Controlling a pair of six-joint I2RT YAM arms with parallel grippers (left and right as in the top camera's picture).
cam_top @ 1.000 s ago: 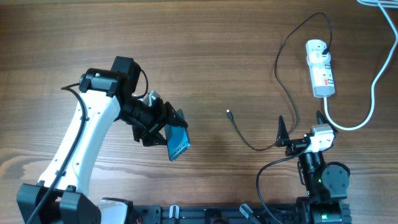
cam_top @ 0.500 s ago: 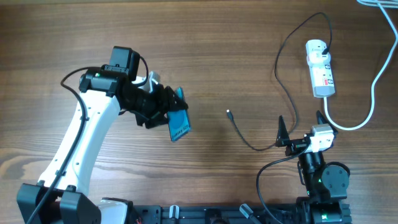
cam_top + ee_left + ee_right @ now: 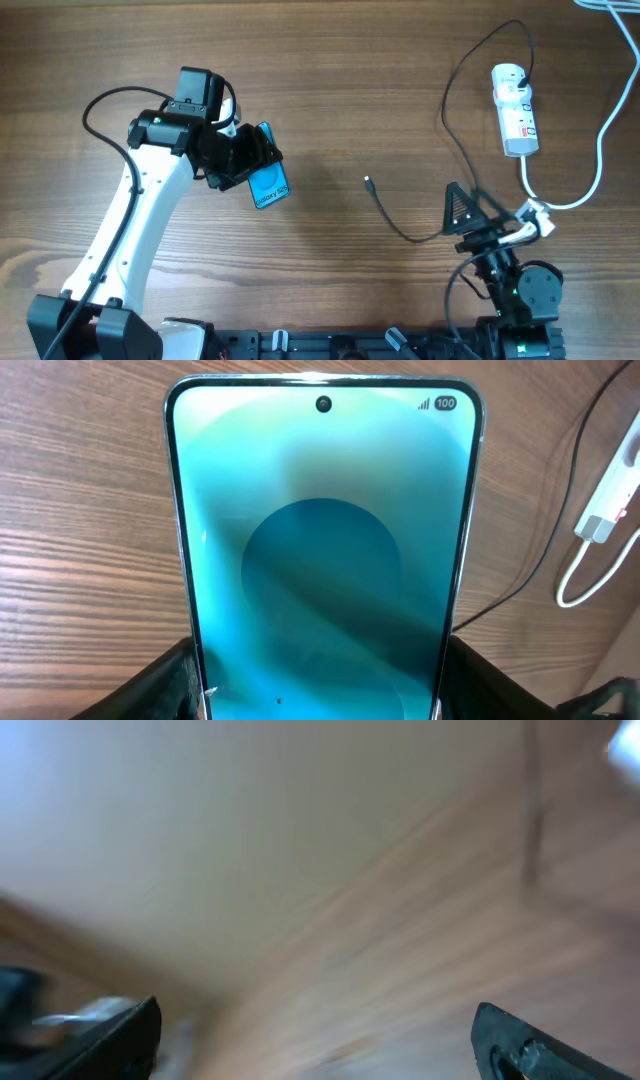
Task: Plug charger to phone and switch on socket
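Two arms: your left gripper (image 3: 247, 163) is clamping the phone (image 3: 270, 186), left of the charger connector (image 3: 367, 181). Your right gripper (image 3: 315, 1018) is gaping wide, holding nothing, right of that connector. Socket (image 3: 514, 110) is lying further right. Be aiming the phone's port squarely at the tip.

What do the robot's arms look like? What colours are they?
The left arm is a long white tube with chunky black joints and a thin black cable looping off it. Its left gripper is black. The right arm is mostly black with round joints and a white block; the right gripper has pointy black fingers.
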